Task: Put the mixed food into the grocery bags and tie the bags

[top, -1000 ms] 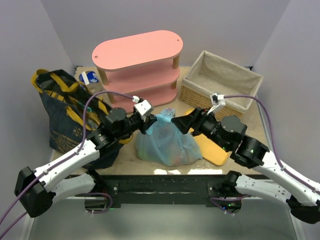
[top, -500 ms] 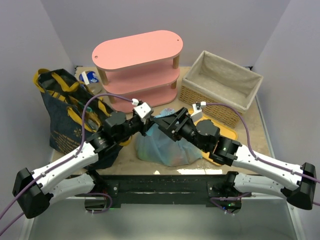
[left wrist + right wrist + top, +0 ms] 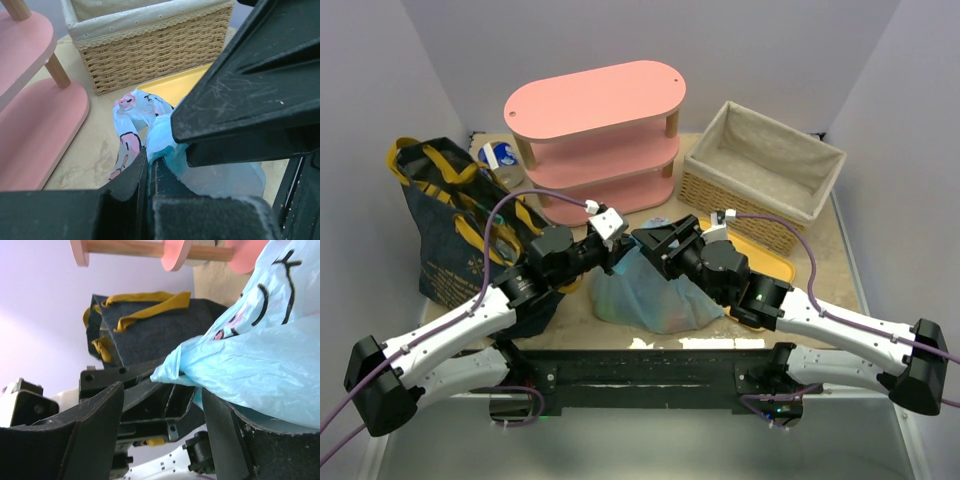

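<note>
The light-blue plastic carrier bag (image 3: 655,295) sits bulging on the table (image 3: 835,255) near the front edge, in the middle, between the two arms. The left gripper (image 3: 620,255) reaches in from the left and is clamped on a twisted tail of the bag's thin plastic. In the left wrist view its fingers (image 3: 125,195) are pressed almost together, with blue film squeezed out of the slit between them. The right gripper (image 3: 648,240) comes in from the right at the top of the bag, just beside the left one. Its jaws stand wide apart, straddling the same bunched plastic without pinching it. A loose patterned handle of the bag lies on the far side, towards the wicker basket (image 3: 740,190) at the far right. The dark navy denim tote (image 3: 445,235) with mustard handles stands at the left. A water bottle (image 3: 500,156) is just behind it, beside the pink three-tier shelf (image 3: 595,105).
</note>
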`<action>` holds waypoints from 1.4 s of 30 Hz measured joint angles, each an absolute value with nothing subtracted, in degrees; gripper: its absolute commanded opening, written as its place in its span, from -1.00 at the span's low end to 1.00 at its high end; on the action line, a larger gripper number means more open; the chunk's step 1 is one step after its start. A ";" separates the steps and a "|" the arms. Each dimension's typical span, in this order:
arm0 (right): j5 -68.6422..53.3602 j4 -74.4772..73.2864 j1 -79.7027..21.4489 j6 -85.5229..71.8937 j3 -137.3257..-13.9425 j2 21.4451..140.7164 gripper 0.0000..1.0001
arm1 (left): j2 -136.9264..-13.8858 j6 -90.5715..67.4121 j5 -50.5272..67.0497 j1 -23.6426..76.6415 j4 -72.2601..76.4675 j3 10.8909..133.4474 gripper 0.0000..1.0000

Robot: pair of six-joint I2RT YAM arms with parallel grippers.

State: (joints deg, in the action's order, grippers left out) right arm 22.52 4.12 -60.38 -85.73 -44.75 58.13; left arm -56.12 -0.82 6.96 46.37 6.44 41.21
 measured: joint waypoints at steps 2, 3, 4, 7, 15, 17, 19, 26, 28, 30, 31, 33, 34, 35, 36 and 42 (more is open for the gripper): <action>23.57 4.01 -60.38 -86.06 -44.75 58.13 0.29 | -55.90 -0.80 6.92 46.61 6.52 40.91 -1.00; 24.08 4.03 -60.38 -86.17 -44.71 58.19 0.29 | -55.81 -0.80 6.92 46.70 6.57 40.77 -1.00; 24.71 4.12 -60.38 -86.30 -44.66 58.35 0.29 | -55.77 -0.80 6.83 46.83 6.66 40.66 -1.00; 26.22 4.03 -60.38 -86.54 -44.64 59.42 0.28 | -55.72 -0.80 6.70 47.16 6.66 40.58 -1.00; 27.99 3.86 -60.38 -86.56 -44.64 62.54 0.25 | -55.68 -0.80 6.13 47.46 6.63 40.58 -1.00; 28.45 3.84 -60.40 -86.56 -44.64 62.70 0.26 | -55.68 -0.80 6.13 47.48 6.63 40.58 -1.00; 29.08 3.95 -60.42 -86.56 -44.64 62.72 0.26 | -55.68 -0.80 6.13 47.62 6.63 40.58 -1.00; 29.91 7.01 -60.45 -86.61 -43.53 64.90 0.08 | -55.68 -0.75 6.15 47.72 6.57 40.53 -1.00; 30.50 8.47 -60.51 -86.56 -42.96 65.08 -0.06 | -55.68 -0.75 6.15 47.72 6.50 40.38 -1.00; 31.00 9.52 -60.64 -86.39 -42.59 65.10 -0.18 | -55.68 -0.75 6.15 47.81 6.50 40.38 -1.00; 31.40 10.61 -60.75 -86.28 -42.24 65.08 -0.29 | -55.68 -0.75 6.17 47.81 6.48 40.38 -1.00; 32.21 11.86 -60.84 -85.82 -41.63 64.95 -0.35 | -55.68 -0.73 6.17 47.81 6.55 40.38 -1.00; 32.62 12.16 -60.86 -85.54 -41.36 64.84 -0.37 | -55.68 -0.62 6.20 47.81 6.57 40.38 -1.00; 33.19 12.49 -60.88 -85.25 -41.25 64.79 -0.38 | -55.68 -0.56 6.20 47.83 6.55 40.38 -1.00; 33.65 12.62 -60.93 -84.90 -41.23 64.77 -0.40 | -55.68 -0.40 6.20 47.90 6.55 40.38 -1.00; 35.79 12.99 -61.39 -83.46 -41.23 64.75 -0.66 | -55.68 -0.38 6.42 48.07 6.50 40.38 -1.00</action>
State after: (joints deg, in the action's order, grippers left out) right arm 35.79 12.99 -61.39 -83.46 -41.23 64.75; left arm -55.68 -0.38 6.42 48.07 6.50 40.38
